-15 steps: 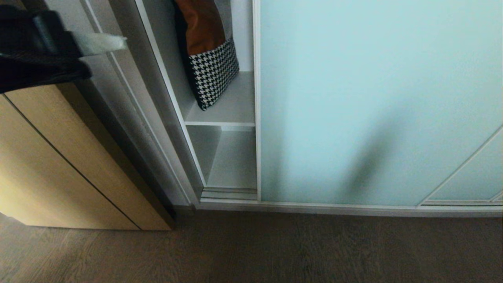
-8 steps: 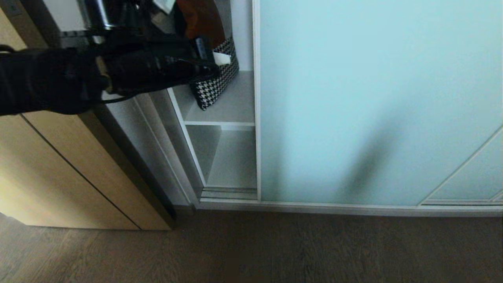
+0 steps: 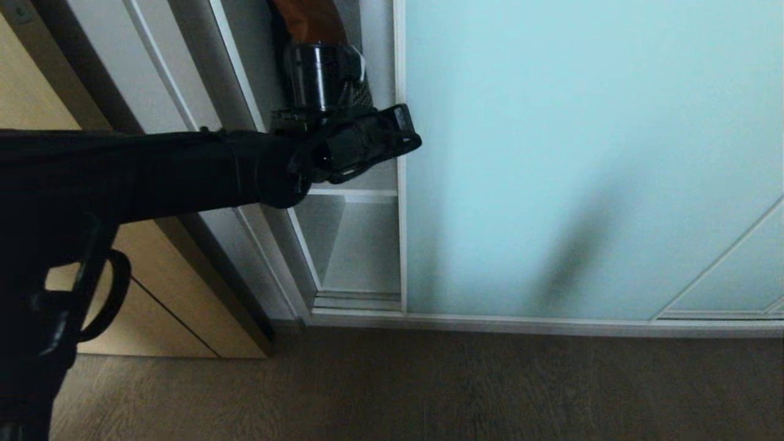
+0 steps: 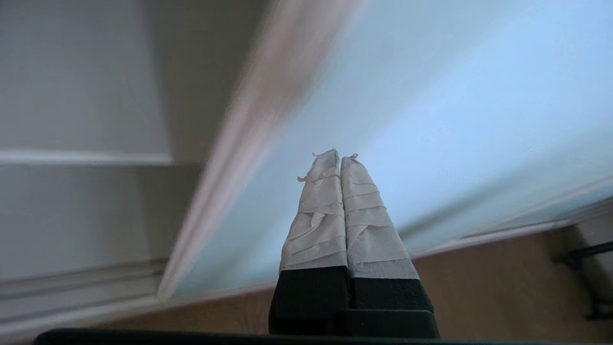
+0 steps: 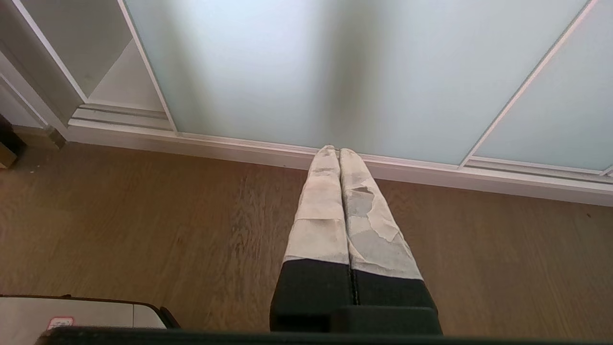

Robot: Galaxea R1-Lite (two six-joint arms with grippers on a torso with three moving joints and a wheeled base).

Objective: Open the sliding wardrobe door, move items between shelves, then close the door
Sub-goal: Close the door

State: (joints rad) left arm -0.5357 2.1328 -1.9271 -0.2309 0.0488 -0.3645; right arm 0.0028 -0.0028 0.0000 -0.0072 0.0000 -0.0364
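Left wrist view: left tool [image 4: 340, 155] has both taped fingers pressed together, nothing pinched, tips in front of the sliding wardrobe door [image 4: 431, 120], pale aqua frosted glass, near its blurred silver edge frame; cannot tell if the tips touch the glass. Grey-white shelves [image 4: 81, 157] at left of that frame, wood floor along the bottom.

Head view: left arm [image 3: 153, 168] runs in from the left edge across mid frame; its black wrist end sits at upper centre, right at the door's left edge. Tool tips hidden there. The sliding wardrobe door [image 3: 582, 153] fills the right half, slid partly open, leaving a narrow gap at centre. In the gap: shelves [image 3: 352, 193] with white front edge, empty lower compartment below. Upper shelf carries a bag [image 3: 312, 18] with brown top and a bit of houndstooth pattern, mostly behind the wrist. Light wood cabinet [image 3: 153, 306] at lower left. No readable writing.

Right wrist view: right tool [image 5: 339, 149] pressed together, empty, hanging over the floor [image 5: 143, 220] near the door's bottom track. Pale casing with small red label [image 5: 60, 322] at lower left, text unreadable.
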